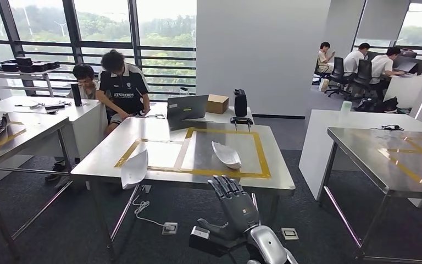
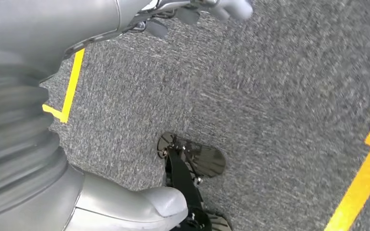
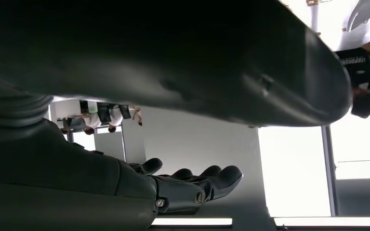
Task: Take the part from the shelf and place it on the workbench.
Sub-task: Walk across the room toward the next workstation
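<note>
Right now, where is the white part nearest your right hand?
In the head view, the white part lies on the steel workbench, inside the yellow tape rectangle, just beyond the raised right hand.

From high on my body I look forward and down across the workbench [image 1: 198,165], my right hand [image 1: 235,204] raised just below its near edge. My right wrist camera sits close behind that same hand [image 3: 192,185], looking outward past it. My left wrist camera faces the carpet [image 2: 279,96].
</note>
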Controlling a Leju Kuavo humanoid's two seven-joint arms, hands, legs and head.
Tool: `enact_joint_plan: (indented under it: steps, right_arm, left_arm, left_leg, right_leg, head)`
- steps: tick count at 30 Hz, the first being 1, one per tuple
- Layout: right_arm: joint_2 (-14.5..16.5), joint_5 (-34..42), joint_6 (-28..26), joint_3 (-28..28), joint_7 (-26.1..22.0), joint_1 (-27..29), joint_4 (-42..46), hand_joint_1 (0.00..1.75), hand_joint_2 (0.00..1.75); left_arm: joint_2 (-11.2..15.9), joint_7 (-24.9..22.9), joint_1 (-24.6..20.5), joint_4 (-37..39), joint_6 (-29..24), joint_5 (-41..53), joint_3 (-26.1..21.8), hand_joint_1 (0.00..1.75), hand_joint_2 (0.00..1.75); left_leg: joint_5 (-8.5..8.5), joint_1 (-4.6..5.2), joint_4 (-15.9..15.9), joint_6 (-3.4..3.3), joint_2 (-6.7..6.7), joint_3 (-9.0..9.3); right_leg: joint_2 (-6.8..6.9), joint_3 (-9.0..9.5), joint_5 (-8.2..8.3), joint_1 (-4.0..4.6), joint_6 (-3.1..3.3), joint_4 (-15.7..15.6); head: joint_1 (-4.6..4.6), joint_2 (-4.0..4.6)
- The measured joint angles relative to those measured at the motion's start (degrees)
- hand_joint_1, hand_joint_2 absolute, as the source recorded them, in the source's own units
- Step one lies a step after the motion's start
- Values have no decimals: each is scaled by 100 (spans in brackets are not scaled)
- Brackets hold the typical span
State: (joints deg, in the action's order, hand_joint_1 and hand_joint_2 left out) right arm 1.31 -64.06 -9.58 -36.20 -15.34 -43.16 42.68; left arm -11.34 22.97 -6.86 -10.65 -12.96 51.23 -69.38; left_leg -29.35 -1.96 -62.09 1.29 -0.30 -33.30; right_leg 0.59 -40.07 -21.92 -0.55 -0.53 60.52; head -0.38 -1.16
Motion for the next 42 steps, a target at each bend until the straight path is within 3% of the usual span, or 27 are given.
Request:
enact_joint_plan:
  steps: [2, 4, 5, 6, 7, 9, 11, 13, 15, 16, 18, 20, 21, 22, 24, 26, 27, 29, 31, 33, 35, 36, 37, 39, 40, 41, 42]
  right_arm:
    - [-6, 4, 7, -2, 20, 37, -10, 0, 0]
    - [-6, 9, 5, -4, 44, 50, -16, 0, 0]
    - [-6, 12, 4, -4, 56, 62, -22, 0, 0]
    - [-6, 13, 4, -4, 66, 84, -29, 0, 0]
    - [-6, 16, 4, -4, 72, 110, -38, 0, 0]
    - [-7, 24, 4, -5, 83, 134, -46, 0, 0]
    - [-8, 29, 3, -6, 104, 109, -48, 0, 0]
    - [-8, 29, 2, -6, 144, 89, -55, 0, 0]
    - [-8, 28, 2, -6, 178, 100, -79, 0, 0]
    - [-7, 28, 4, -6, 187, 106, -96, 0, 0]
    - [-4, 27, 9, -6, 202, 120, -126, 0, 0]
    - [-2, 21, 15, -5, 226, 143, -155, 0, 0]
    - [-2, 21, 28, -5, 239, 160, -172, 0, 0]
    - [-2, 29, 52, -5, 247, 176, -191, 0, 0]
    - [-4, 91, 130, -4, 240, 200, -229, 0, 0]
    - [-8, 197, 200, 19, 232, 219, -254, 0, 0]
    - [-9, 247, 218, 35, 231, 223, -262, 0, 0]
    - [-10, 314, 232, 62, 230, 228, -280, 0, 0]
    - [-15, 336, 248, 64, 230, 236, -312, 0, 0]
    - [-24, 359, 266, 65, 235, 246, -345, 0, 0]
    - [-26, 492, 279, 97, 263, 260, -363, 0, 0]
    - [-20, 642, 302, 147, 284, 279, -369, 0, 0]
    - [-11, 849, 354, 229, 298, 308, -375, 0, 0]
    - [8, 1369, 539, 475, 291, 366, -381, 0, 0]
    - [19, 1621, 646, 614, 276, 381, -381, 0, 0]
    - [27, 1853, 744, 752, 262, 388, -378, 0, 0]
    - [34, 2050, 820, 884, 254, 389, -368, 0, 0]
  left_arm:
    - [12, 6, 6, -4, 0, 0, -1, 0, 175]
    - [21, 14, 8, -8, 0, -2, -1, 0, 175]
    - [23, 18, 11, -8, 0, -7, -1, 0, 175]
    - [24, 20, 15, -8, 0, -11, -1, 0, 175]
    - [24, 20, 19, -8, 0, -17, -1, 0, 175]
    - [18, 20, 25, -7, 0, -26, -1, 0, 175]
    - [0, 20, 26, -5, 0, -32, -1, 0, 175]
    - [-16, 22, 25, -4, 0, -36, -1, 0, 175]
    - [-18, 25, 36, -2, 0, -43, -1, 0, 175]
    - [-15, 26, 45, -1, -1, -47, -1, 0, 175]
    - [-4, 27, 58, 1, -1, -56, -1, 0, 175]
    - [7, 27, 62, 1, 0, -64, -1, 0, 175]
    - [13, 26, 61, 1, 0, -68, -1, 0, 175]
    - [18, 25, 61, 1, -1, -69, -1, 0, 175]
    - [26, 22, 59, 1, -1, -70, -1, 0, 175]
    - [31, 25, 49, 0, -2, -70, -1, 0, 175]
    - [30, 28, 47, 1, -4, -70, -1, 0, 175]
    - [30, 33, 55, 1, -10, -70, -1, 0, 175]
    - [33, 33, 62, 1, -17, -72, -1, 0, 87]
    - [40, 38, 61, -3, -19, -76, -1, 0, 0]
    - [45, 71, 61, -7, -23, -83, -2, 0, 0]
    - [46, 97, 62, -7, -27, -85, -3, 0, 0]
    - [46, 122, 64, -7, -34, -86, -3, 0, 0]
    - [45, 154, 65, -6, -52, -92, -3, 0, 87]
    - [45, 160, 67, -6, -61, -100, -3, 0, 131]
    - [41, 161, 69, -6, -67, -113, -4, 0, 175]
    - [35, 157, 70, -6, -72, -125, -7, 0, 175]
  left_leg:
    - [113, 16, 10, -118, 8, -119]
    - [242, 45, 18, -177, 9, -272]
    - [307, 60, 18, -190, 9, -352]
    - [370, 71, 17, -196, 9, -432]
    - [431, 77, 16, -197, 9, -507]
    - [545, 75, 17, -184, 9, -626]
    - [654, 69, 36, -139, 14, -685]
    - [781, 52, 107, -66, 23, -691]
    - [865, 53, 187, 3, 23, -699]
    - [772, 63, 147, 23, 20, -731]
    - [275, 74, -240, 43, 17, -838]
    - [-190, 80, -895, 65, 12, -922]
    - [-226, 80, -1151, 75, 13, -913]
    - [-129, 80, -1272, 84, 15, -847]
    - [136, 72, -973, 93, 19, -476]
    - [-3, 95, -305, 62, 5, 18]
    - [-134, 112, -59, 22, -6, 154]
    - [-175, 155, 98, -96, -22, 194]
    - [-69, 153, 116, -195, 5, 136]
    - [63, 135, 132, -264, 31, 17]
    - [205, 138, 136, -286, 38, -171]
    - [281, 140, 136, -290, 41, -272]
    - [355, 141, 135, -288, 42, -369]
    - [491, 140, 131, -276, 40, -540]
    - [552, 138, 129, -263, 37, -602]
    - [605, 138, 129, -239, 36, -647]
    - [654, 136, 131, -207, 39, -671]
  right_leg:
    - [-9, -129, -423, -11, -23, 365]
    - [-22, -312, -1006, 1, -12, 1100]
    - [-32, -360, -1164, 12, 8, 1434]
    - [-42, -335, -1189, 29, 36, 1626]
    - [-51, -207, -1097, 53, 71, 1619]
    - [-61, 331, -853, 121, 159, 1058]
    - [-62, 897, -884, 187, 230, 265]
    - [-65, 1084, -955, 230, 258, -113]
    - [-49, 1041, -807, 225, 260, -228]
    - [-37, 1009, -713, 207, 272, -287]
    - [-14, 899, -532, 175, 291, -362]
    - [-13, 709, -385, 176, 301, -345]
    - [-8, 596, -314, 176, 294, -323]
    - [-3, 473, -243, 175, 285, -294]
    - [2, 217, -103, 167, 252, -217]
    - [2, 24, 13, 168, 196, -135]
    - [3, -18, 61, 170, 167, -106]
    - [6, -28, 157, 156, 112, -105]
    - [-5, -63, 131, 130, 51, -59]
    - [-22, -198, -303, 106, -15, 307]
    - [-32, -367, -861, 84, -56, 1025]
    - [-35, -407, -963, 78, -57, 1355]
    - [-40, -382, -919, 78, -46, 1558]
    - [-48, -84, -594, 89, -2, 1447]
    - [-48, 196, -534, 106, 32, 1142]
    - [-45, 520, -598, 130, 75, 724]
    - [-36, 793, -739, 157, 116, 331]
  head:
    - [1, 0]
    - [3, 0]
    - [4, 0]
    - [5, 0]
    - [5, 0]
    - [6, 0]
    - [5, 0]
    - [5, 0]
    - [4, 0]
    - [1, 0]
    - [-2, 0]
    - [-3, 0]
    - [-3, 0]
    - [-3, 0]
    - [-3, 0]
    - [-1, 0]
    - [-1, 0]
    - [-2, 0]
    - [-3, 1]
    - [-3, 2]
    - [-2, 2]
    - [-3, 2]
    - [-3, 2]
    - [-2, 2]
    - [-1, 2]
    - [-2, 2]
    - [-1, 2]
